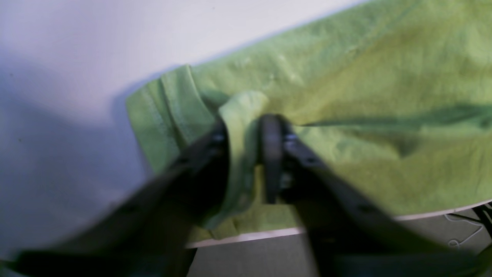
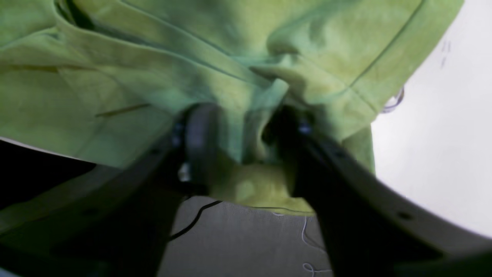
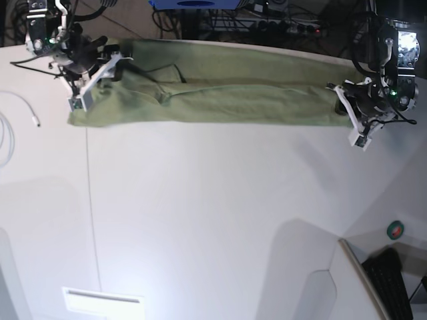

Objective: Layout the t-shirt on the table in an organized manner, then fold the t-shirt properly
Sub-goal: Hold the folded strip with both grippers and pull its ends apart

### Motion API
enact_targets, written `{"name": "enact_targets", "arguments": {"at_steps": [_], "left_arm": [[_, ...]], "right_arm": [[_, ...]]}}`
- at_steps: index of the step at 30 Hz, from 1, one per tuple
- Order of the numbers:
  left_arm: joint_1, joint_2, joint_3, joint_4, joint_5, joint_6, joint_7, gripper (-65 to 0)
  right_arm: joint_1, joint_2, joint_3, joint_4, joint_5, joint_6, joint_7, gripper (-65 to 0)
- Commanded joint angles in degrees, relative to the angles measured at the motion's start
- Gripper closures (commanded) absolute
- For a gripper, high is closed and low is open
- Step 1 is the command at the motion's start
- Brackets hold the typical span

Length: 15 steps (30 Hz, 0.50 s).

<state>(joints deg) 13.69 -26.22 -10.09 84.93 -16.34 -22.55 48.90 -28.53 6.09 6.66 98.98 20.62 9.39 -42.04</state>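
The olive-green t-shirt (image 3: 213, 93) lies stretched in a long folded band along the far edge of the white table (image 3: 213, 213). My left gripper (image 3: 343, 100), on the base view's right, is opening around a bunched fold at the shirt's end. The left wrist view shows this fold of the shirt (image 1: 365, 96) near the table (image 1: 77, 57) edge. My right gripper (image 3: 110, 67), on the base view's left, is opening at the other end. The right wrist view shows cloth (image 2: 153, 57) loose between its open jaws (image 2: 246, 119), beside the table (image 2: 442, 134). The neck tag is hidden.
A white cable (image 3: 20, 107) lies at the table's left side. A thin dark seam line (image 3: 90, 213) runs front to back. A keyboard (image 3: 393, 280) and a round button (image 3: 395, 230) sit off the table at lower right. Cables and gear stand behind the far edge.
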Motion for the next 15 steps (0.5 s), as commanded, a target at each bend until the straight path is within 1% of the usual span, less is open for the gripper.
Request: {"name": "enact_targets", "arguments": {"at_steps": [1,2,4,5,9,11,13,14,15], "left_arm": [[-0.2,-1.1,-0.5,1.0,-0.2,0.1,-0.6,-27.8],[-0.2,-1.1,-0.5,1.1,-0.2,0.1,-0.6,-32.9],[0.0,-1.1,-1.4,1.3,-0.3,0.1,-0.6,-38.3],[0.1,-1.1,-3.1,2.3,-0.3,0.1,-0.6,-39.7],[2.2,-0.9,-9.2,8.1,-0.5,0.0,-0.5,-39.7],[2.9,-0.9,-12.0,11.7,-2.6,-0.7,-0.5,-39.5],[4.1,-0.9,-14.6,14.0,-7.2,-2.3,0.9,-37.7],[4.0,-0.9,-15.6,14.5,-9.9,-3.0,2.4,-33.4],[3.9,-0.7,-16.3,14.3,-12.9,-3.3,3.5,-24.7]], "right_arm": [[-0.3,0.3,1.4,1.4,0.2,0.0,0.9,-27.0],[-0.5,-0.3,2.2,1.9,0.2,0.1,0.9,-26.1],[-1.6,-1.0,4.2,4.2,0.2,0.2,0.9,-25.4],[-2.1,-1.1,4.9,5.9,0.2,0.2,0.6,-25.1],[-3.1,-0.9,6.0,10.4,0.2,0.2,0.4,-25.1],[-2.6,-0.9,6.0,10.6,0.2,0.2,0.7,-25.1],[-1.8,-0.9,5.9,10.5,0.2,0.2,0.8,-25.1],[-1.2,-0.9,5.9,10.4,0.2,0.2,0.8,-24.9],[-0.6,-0.9,5.9,10.3,0.2,0.2,0.8,-24.2]]}}
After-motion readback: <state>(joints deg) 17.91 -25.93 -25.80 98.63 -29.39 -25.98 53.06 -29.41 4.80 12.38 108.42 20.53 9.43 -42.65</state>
